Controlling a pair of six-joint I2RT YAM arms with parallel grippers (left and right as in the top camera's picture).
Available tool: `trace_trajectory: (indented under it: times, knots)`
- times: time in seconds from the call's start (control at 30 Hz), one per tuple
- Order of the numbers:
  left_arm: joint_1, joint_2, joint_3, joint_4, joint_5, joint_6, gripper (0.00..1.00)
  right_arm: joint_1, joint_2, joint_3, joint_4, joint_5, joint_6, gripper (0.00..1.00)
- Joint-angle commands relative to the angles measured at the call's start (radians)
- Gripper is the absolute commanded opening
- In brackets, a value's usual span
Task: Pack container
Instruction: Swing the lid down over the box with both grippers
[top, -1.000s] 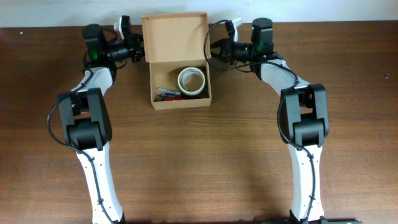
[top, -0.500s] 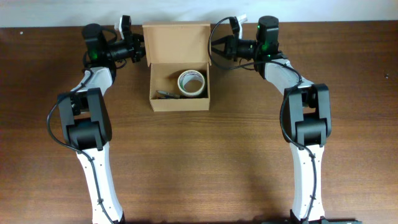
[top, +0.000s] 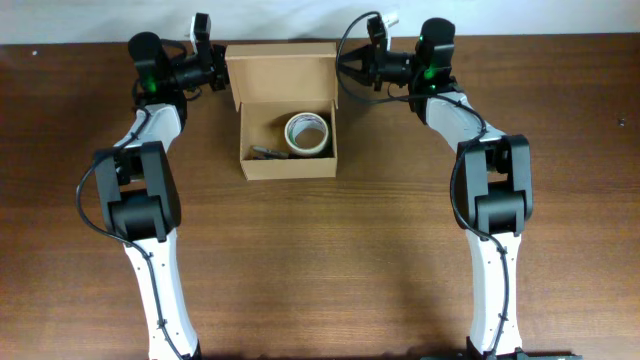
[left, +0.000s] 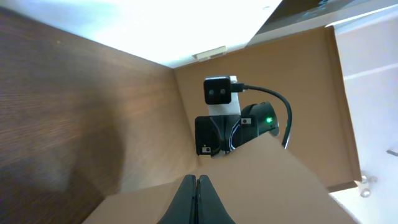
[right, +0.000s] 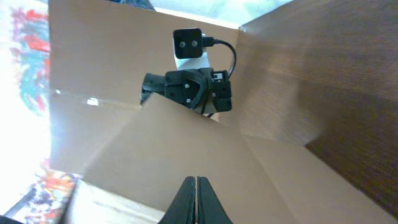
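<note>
Overhead, you see the container (top: 288, 165) toward the counter's (top: 320, 260) far edge, tape roll (top: 307, 133) inside. Its lid (top: 280, 68) has tipped up since a second ago, so closing is underway. Left wrist: left claw (left: 196, 200) together, perhaps pinching the lid. Right wrist: right claw (right: 196, 199) together likewise.

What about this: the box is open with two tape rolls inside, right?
Not quite. The box is open, but only one tape roll is inside, not two. The overhead view shows it.
</note>
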Motion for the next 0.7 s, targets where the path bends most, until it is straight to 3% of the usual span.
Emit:
trace_trajectory:
  times: [0.0, 0.3, 0.67]
  knots:
    - [-0.018, 0.016, 0.039, 0.002, -0.012, -0.036, 0.02, 0.026, 0.011, 0.066, 0.006, -0.031, 0.149, 0.04]
    - [-0.038, 0.016, 0.066, -0.055, -0.053, -0.036, 0.02, 0.072, 0.011, 0.118, 0.006, -0.018, 0.267, 0.04]
    - [-0.039, 0.016, 0.101, -0.155, -0.113, 0.016, 0.02, 0.085, 0.011, 0.121, -0.004, -0.006, 0.246, 0.04]
